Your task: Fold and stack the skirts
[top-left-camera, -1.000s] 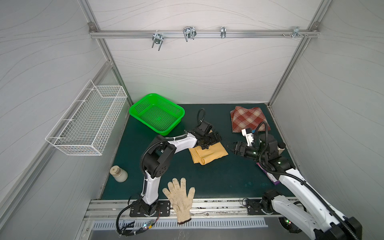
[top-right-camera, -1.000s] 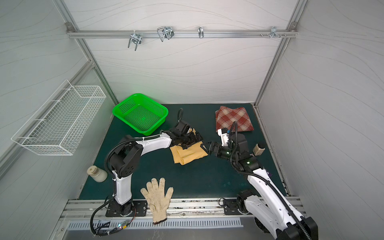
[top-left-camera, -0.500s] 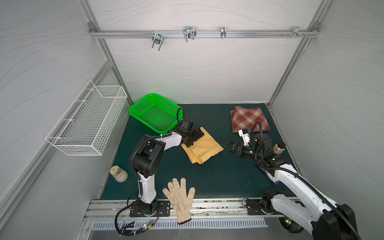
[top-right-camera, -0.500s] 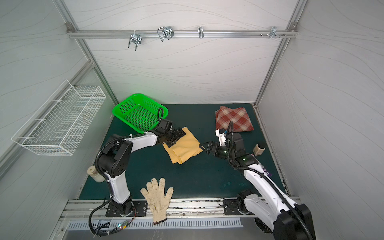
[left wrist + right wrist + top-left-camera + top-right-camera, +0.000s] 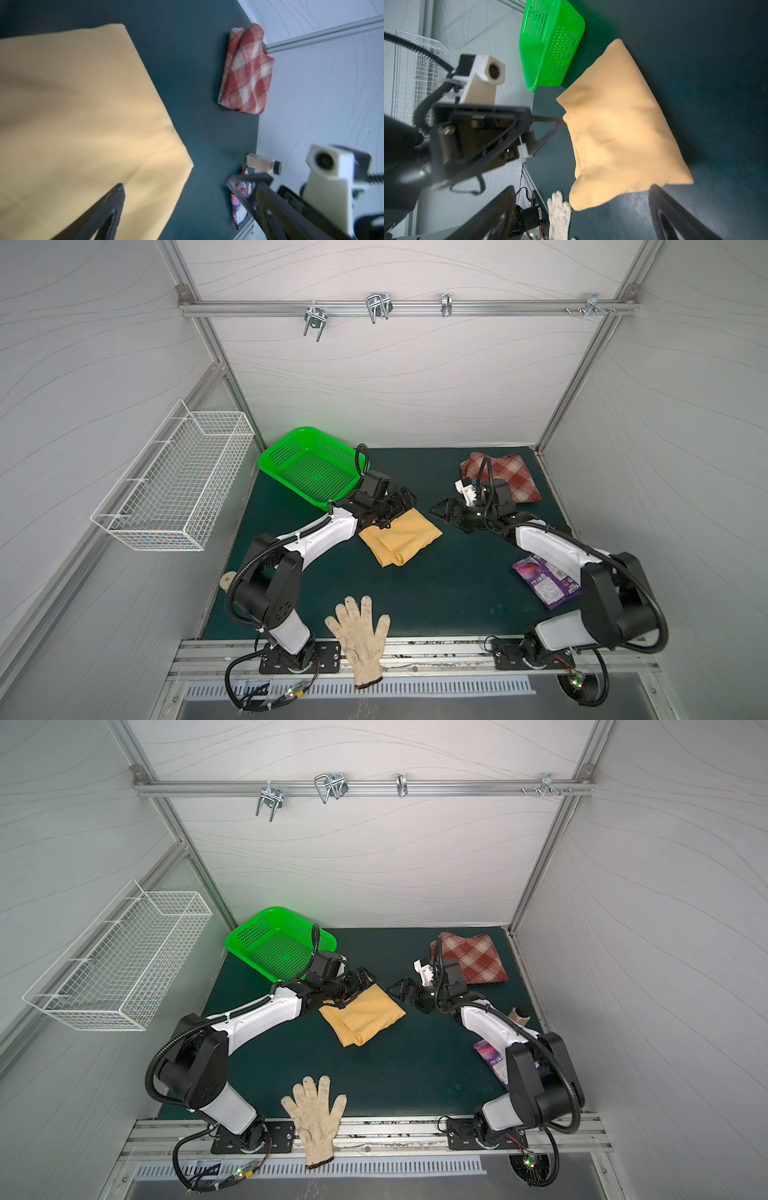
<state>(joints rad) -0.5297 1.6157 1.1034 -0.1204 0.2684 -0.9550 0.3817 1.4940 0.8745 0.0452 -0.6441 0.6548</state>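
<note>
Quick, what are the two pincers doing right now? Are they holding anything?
Left pincer: open, empty, by the yellow skirt.
Right pincer: open, empty.

The table (image 5: pixel 436 597) is carrying a basket (image 5: pixel 316 477) at far left, a plaid skirt (image 5: pixel 515 477) at far right and a yellow skirt (image 5: pixel 401 537) lying folded near centre. A packet (image 5: pixel 540 576) and a bottle (image 5: pixel 519 1014) are lying near the right edge. A glove (image 5: pixel 359 630) is overhanging the front edge.

Both arms reach toward the middle, left pincer (image 5: pixel 405 502) and right pincer (image 5: pixel 441 512) agape.
</note>
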